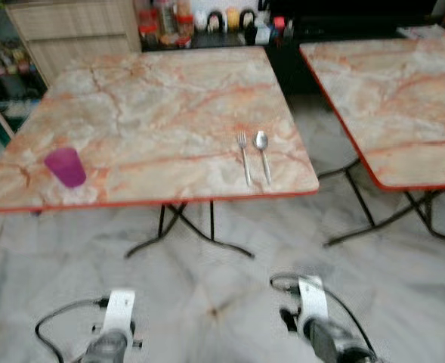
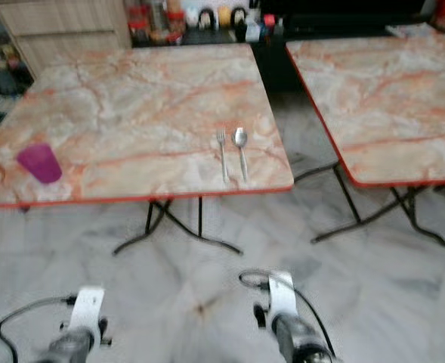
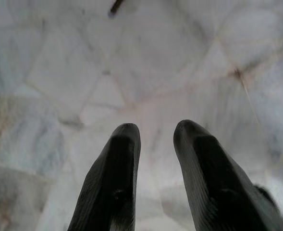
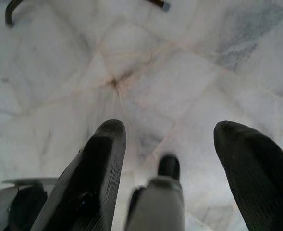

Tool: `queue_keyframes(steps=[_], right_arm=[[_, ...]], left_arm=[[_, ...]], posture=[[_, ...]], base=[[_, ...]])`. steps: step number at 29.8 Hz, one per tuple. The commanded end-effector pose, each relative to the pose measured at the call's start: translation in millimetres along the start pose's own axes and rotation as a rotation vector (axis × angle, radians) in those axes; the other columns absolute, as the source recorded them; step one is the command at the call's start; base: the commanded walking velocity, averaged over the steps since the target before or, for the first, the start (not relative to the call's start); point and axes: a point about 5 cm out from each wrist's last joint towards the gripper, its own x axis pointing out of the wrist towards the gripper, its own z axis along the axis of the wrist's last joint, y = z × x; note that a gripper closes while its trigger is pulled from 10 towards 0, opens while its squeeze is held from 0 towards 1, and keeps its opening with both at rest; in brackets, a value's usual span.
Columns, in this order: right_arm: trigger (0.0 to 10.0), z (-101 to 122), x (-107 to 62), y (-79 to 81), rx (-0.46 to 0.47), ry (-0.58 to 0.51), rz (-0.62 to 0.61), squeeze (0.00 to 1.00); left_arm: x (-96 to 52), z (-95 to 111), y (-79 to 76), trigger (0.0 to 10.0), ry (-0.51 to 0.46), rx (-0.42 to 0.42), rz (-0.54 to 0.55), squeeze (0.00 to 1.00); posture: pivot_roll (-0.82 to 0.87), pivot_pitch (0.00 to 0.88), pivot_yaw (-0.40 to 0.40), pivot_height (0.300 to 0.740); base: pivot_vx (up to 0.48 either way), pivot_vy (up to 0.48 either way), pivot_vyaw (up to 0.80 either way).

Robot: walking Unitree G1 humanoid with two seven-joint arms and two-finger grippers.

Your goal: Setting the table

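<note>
Marble-topped table (image 1: 162,98), fork (image 1: 243,157) beside spoon (image 1: 263,153), purple cup (image 1: 65,166), labels seemingly unreadable

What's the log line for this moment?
phase: standing off table | fork, spoon side by side, near right edge | cup near left | left gripper, right gripper open, empty, over floor

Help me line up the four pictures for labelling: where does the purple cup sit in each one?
Left eye view: purple cup near the table's front left corner.
Right eye view: same corner, closer to the picture's left edge.
Left wrist view: floor beyond the fingers, no cup.
Right wrist view: likewise floor, no cup.
Shared landmark: fork beside spoon.
</note>
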Motion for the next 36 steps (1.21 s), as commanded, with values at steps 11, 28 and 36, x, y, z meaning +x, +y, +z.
queue_keyframes(steps=[11, 28, 36], right_arm=[[10.0, -3.9, -1.2, -9.4, -0.007, 0.007, -0.028, 0.0], [10.0, -2.3, -1.4, -10.9, -0.033, 0.004, -0.039, 0.0], [10.0, -2.3, -1.4, -10.9, -0.033, 0.004, -0.039, 0.0]], left_arm=[[-0.5, -4.9, -5.8, 10.0, 0.032, 0.01, -0.023, 0.0], [-2.5, -11.6, -19.2, 10.0, 0.037, 0.007, -0.034, 0.0], [-2.5, -11.6, -19.2, 10.0, 0.037, 0.007, -0.034, 0.0]], posture=[[-0.07, 0.019, 0.025, 0.74], [-0.07, 0.028, 0.019, 0.74], [-0.07, 0.028, 0.019, 0.74]], base=[[0.207, 0.0, 0.17], [0.0, 0.0, 0.0], [0.0, 0.0, 0.0]])
